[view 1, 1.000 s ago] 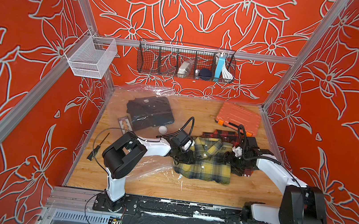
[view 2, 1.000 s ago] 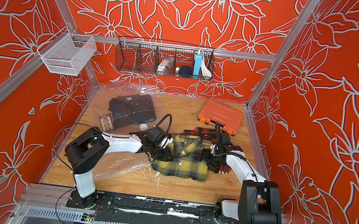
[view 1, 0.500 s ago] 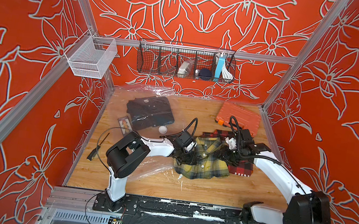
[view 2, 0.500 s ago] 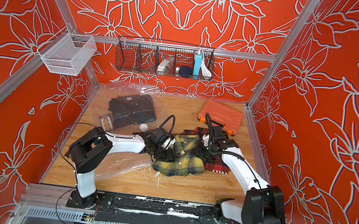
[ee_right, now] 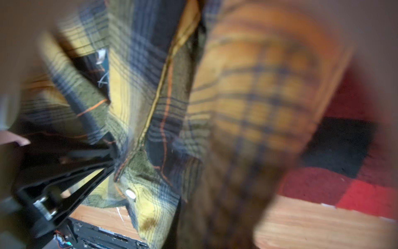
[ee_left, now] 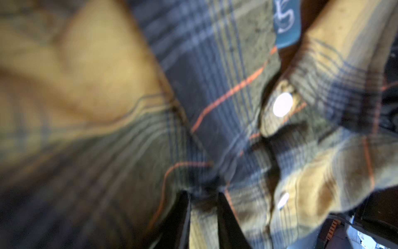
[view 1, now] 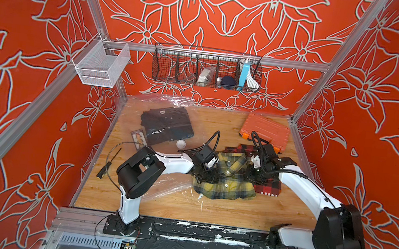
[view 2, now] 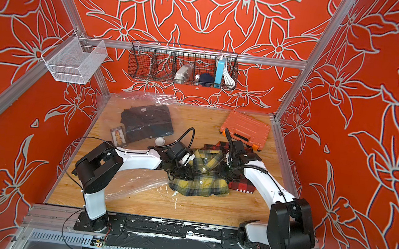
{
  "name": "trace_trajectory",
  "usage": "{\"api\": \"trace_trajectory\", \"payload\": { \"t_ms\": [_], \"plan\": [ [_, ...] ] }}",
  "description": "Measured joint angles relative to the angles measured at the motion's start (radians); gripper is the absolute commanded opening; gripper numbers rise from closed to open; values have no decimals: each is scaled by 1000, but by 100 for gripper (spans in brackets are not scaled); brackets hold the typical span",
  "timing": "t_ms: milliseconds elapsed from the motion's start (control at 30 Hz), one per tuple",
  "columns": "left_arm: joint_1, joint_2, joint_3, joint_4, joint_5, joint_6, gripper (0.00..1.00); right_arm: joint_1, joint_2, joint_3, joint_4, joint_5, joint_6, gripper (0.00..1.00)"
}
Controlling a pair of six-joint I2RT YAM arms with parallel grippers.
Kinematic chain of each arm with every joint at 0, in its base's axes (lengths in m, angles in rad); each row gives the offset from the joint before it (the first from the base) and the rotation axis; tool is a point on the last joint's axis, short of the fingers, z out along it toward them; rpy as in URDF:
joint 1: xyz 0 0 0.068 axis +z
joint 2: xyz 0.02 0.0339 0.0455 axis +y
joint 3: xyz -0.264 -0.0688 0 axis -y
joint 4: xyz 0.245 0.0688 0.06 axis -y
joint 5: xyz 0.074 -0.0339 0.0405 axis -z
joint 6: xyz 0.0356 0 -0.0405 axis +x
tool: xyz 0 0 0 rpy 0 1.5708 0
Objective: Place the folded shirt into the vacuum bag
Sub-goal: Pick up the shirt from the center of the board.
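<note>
Left claw [ee_left: 202,191] and right claw [ee_right: 113,159] each clamped on yellow plaid shirt [view 1: 227,183], opposite sides; vacuum bag [view 1: 167,186] just beside shirt.

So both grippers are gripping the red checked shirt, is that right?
No. The left gripper and the right gripper are gripping the yellow plaid shirt, as both wrist views show; the red checked shirt lies partly under it.

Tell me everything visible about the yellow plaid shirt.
The yellow plaid shirt is soft yellow-and-navy checked cloth with thin orange lines, a collar and white buttons. It lies crumpled on the wooden table, partly over a red plaid garment. The left gripper and right gripper each pinch one side.
</note>
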Motion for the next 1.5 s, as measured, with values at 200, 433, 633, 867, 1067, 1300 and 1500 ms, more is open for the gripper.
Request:
{"api": "trace_trajectory", "payload": {
  "t_ms": [200,433,633,867,1067,1300,1500],
  "plan": [
    [29,-147,-16,-43,-8,14,26,3,-13,80,-110,139,-86,0],
    [-11,23,-65,118,40,-28,23,77,24,204,-196,244,-114,0],
    [-21,63,-72,252,70,-63,22,208,67,254,-173,243,-47,0],
    [3,-18,-142,265,61,-72,24,300,159,196,5,158,73,0],
    [98,-304,-189,73,-3,-56,25,320,235,149,106,117,77,10],
    [219,-490,-211,-106,-57,-2,25,364,208,124,138,98,39,18],
    [250,-524,-220,-226,-97,39,25,429,230,123,163,51,-8,96]
  ]
}}
